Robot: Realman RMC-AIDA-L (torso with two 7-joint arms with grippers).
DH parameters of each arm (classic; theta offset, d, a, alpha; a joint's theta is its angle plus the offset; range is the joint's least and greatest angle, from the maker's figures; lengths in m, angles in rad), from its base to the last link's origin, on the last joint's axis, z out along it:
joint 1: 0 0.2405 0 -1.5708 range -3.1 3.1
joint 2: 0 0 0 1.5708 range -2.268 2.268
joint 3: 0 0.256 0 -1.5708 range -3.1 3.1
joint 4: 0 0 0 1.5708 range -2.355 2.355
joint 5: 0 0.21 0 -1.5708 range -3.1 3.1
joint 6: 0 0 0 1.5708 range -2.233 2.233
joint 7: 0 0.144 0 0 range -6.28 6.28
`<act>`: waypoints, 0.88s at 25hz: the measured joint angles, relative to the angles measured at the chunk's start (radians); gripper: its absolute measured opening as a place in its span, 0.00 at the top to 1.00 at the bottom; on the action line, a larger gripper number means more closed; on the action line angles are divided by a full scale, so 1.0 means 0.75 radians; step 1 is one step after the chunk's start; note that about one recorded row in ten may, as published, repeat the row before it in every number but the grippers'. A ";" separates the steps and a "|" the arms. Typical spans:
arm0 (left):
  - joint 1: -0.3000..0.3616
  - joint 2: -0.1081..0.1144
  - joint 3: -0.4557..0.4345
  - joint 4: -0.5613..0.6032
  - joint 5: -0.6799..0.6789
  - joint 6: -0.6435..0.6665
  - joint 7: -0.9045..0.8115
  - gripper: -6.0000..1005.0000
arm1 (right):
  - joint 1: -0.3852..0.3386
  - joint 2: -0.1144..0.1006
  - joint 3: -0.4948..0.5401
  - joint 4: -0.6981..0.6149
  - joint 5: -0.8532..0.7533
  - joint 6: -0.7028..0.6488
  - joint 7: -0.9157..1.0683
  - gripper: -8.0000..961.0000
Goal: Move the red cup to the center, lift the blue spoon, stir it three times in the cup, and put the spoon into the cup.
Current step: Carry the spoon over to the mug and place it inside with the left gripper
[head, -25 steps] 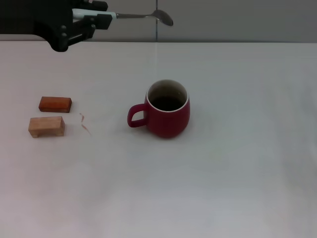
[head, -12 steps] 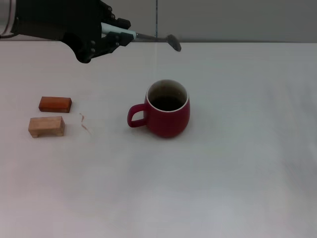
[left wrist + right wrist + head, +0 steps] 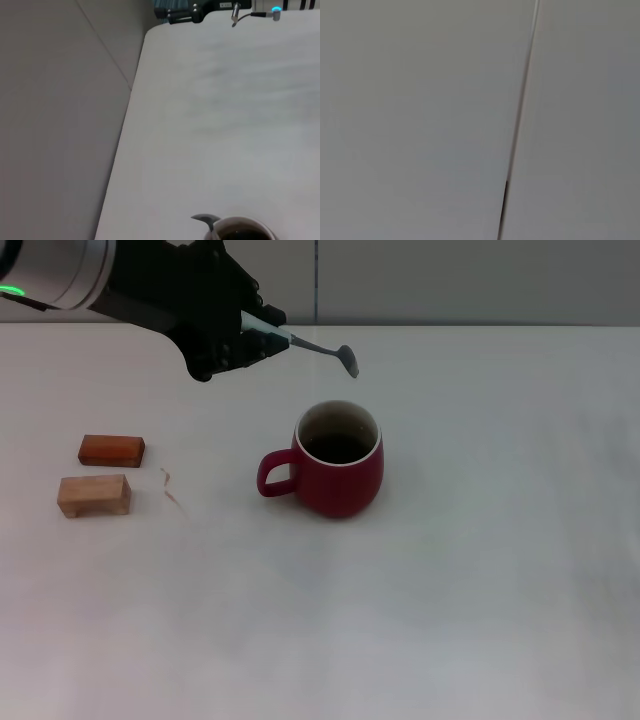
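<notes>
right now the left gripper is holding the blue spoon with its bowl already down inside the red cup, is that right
Not quite. The left gripper does hold the blue spoon, but the spoon's bowl is not inside the red cup; it hangs in the air above and behind the rim. The head view shows the gap, and the left wrist view shows the bowl just outside the rim.

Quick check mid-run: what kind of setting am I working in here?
Likely a lab test bench, not a kitchen: a plain white table against a grey panelled wall, with only the red cup, two wooden blocks, and the blue spoon in the left gripper.
</notes>
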 joint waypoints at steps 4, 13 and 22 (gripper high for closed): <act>-0.019 0.000 0.043 0.001 0.056 -0.003 -0.021 0.83 | -0.006 0.000 -0.001 0.000 -0.001 0.000 0.000 0.24; -0.047 -0.002 0.107 -0.007 0.133 0.006 -0.034 0.83 | -0.012 0.000 0.003 -0.006 -0.002 0.000 -0.001 0.24; -0.070 -0.005 0.192 -0.047 0.175 -0.004 -0.043 0.83 | -0.017 -0.001 0.001 -0.010 0.001 -0.016 -0.002 0.24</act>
